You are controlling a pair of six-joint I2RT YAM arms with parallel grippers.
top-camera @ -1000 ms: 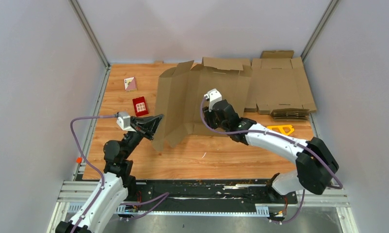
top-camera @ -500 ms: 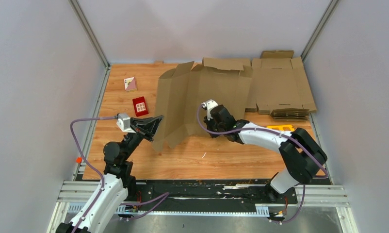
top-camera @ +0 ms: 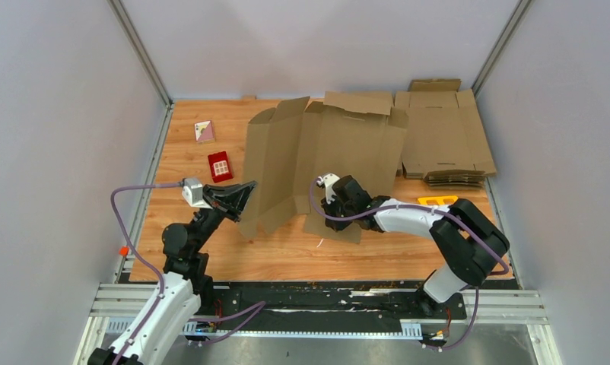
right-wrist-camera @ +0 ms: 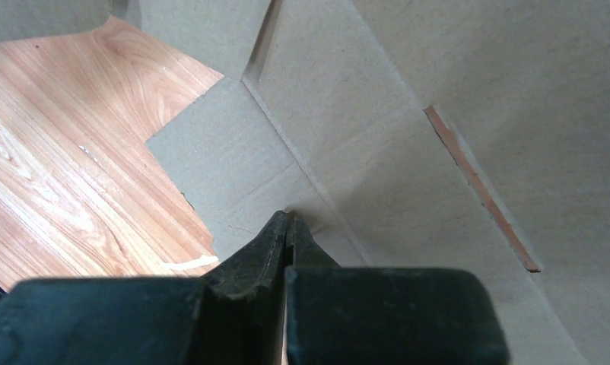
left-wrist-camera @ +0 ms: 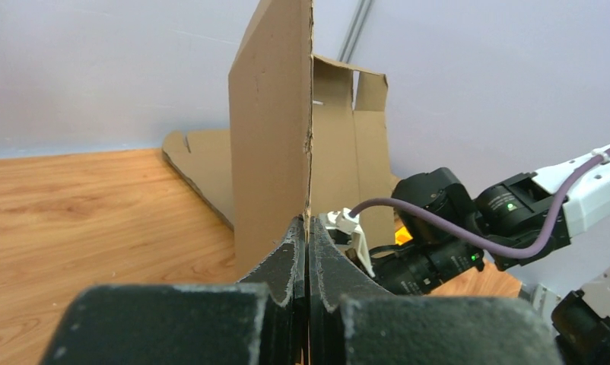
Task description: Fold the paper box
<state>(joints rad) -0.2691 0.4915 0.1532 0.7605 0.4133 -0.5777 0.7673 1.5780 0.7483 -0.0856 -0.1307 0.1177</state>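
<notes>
The paper box (top-camera: 340,144) partly hides the cardboard pile (top-camera: 443,141).

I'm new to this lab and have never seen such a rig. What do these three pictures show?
Two robot arms are bolted at the near edge of a wooden table. One picture looks down from above; the other two come from a camera on each wrist. The left gripper is shut on the edge of the paper box, a brown die-cut cardboard sheet, holding one panel upright. The right gripper is shut, its tips against that cardboard. Also on the table: a pile of flat brown cardboard sheets, a small red box and a yellow object.
</notes>
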